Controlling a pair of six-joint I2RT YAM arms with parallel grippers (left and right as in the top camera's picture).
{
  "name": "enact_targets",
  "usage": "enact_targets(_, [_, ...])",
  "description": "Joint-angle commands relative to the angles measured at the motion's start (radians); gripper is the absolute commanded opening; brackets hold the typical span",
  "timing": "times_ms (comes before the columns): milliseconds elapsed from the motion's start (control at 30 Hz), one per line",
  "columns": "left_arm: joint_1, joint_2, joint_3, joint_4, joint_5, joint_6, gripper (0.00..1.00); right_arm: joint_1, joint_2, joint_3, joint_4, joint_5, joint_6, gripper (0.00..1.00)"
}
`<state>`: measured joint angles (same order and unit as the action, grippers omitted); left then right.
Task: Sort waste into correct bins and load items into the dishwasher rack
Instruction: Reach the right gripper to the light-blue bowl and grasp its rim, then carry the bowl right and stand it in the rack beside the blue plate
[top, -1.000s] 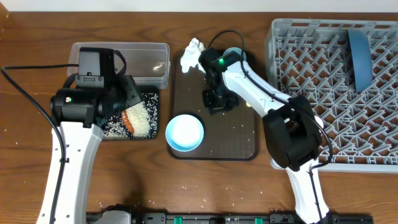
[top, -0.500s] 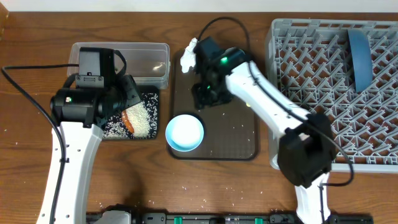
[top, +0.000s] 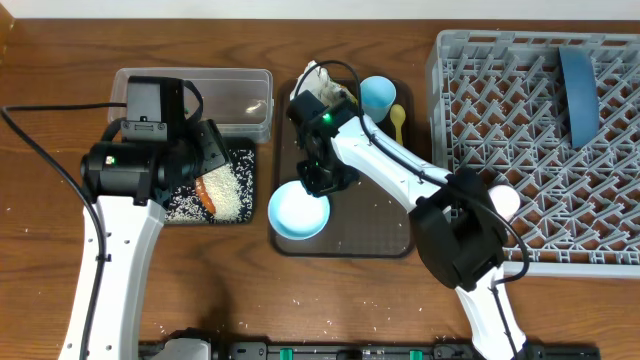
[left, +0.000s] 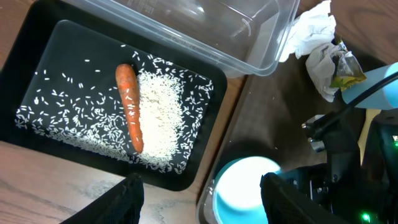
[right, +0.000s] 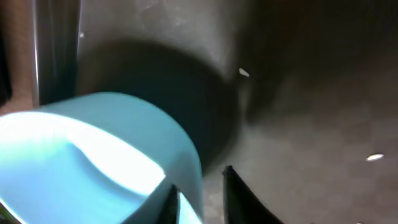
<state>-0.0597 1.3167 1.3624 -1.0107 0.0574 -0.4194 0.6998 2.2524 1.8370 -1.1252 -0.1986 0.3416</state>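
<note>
Bowl (top: 297, 212), white with a bluish cast, sits at the left front corner of the brown serving tray (top: 385, 225); your right gripper (right: 200, 194) is only slightly open at its rim, one finger (right: 239, 196) apparently to each side. Seat the rim deep between the fingers before closing, then lift level toward the grey rack (top: 520, 130) beyond.

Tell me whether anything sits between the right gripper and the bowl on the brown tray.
Nothing visible does. The right gripper is at the rim of the round white bowl with a light-blue outside, on the brown tray. In the right wrist view the rim sits at its fingertips, with only bare tray beside it.
</note>
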Motion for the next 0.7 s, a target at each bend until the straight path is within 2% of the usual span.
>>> enact_targets(0, [0.004,0.004,-0.015,-0.002,-0.018,0.003,0.63,-0.001,0.008,-0.002,0.000,0.030,0.003,0.04])
enact_targets(33, [0.005,0.004,-0.015,-0.003,-0.018,0.003,0.63,0.001,0.008,-0.006,0.001,0.036,0.002,0.01])
enact_targets(367, [0.004,0.004,-0.015,-0.002,-0.018,0.003,0.64,-0.047,-0.039,-0.011,0.002,0.066,0.002,0.01])
enact_targets(600, [0.004,0.004,-0.015,-0.002,-0.018,0.003,0.80,-0.196,-0.322,0.043,-0.049,0.222,0.002,0.01])
enact_targets(667, [0.004,0.004,-0.015,-0.002,-0.018,0.003,0.82,-0.249,-0.423,0.043,-0.051,0.291,0.002,0.01])
